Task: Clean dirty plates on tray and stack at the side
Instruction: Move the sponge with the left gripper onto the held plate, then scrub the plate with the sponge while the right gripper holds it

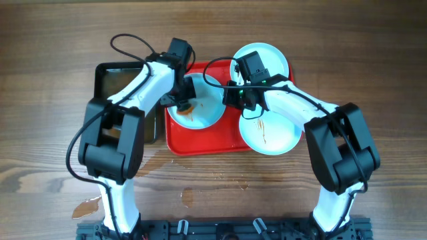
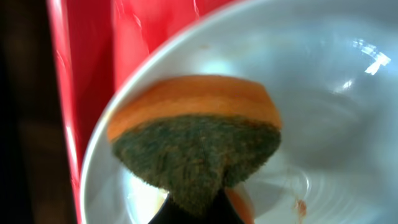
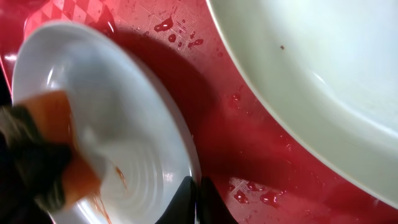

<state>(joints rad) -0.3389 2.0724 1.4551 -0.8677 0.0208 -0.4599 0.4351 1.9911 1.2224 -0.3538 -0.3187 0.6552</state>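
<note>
The left end effector (image 1: 181, 100) clamps an orange-and-green sponge (image 2: 196, 143), pressed into the left plate (image 1: 208, 113) on the red tray (image 1: 200, 143). The right end effector (image 3: 198, 198), nearly closed, pinches that plate's right rim. A far plate (image 1: 267, 57) and a near plate (image 1: 275, 137) lie to its right.

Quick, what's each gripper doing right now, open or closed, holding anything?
Left gripper: closed on the sponge, which is pressed into a plate.
Right gripper: closed on that plate's rim.
</note>
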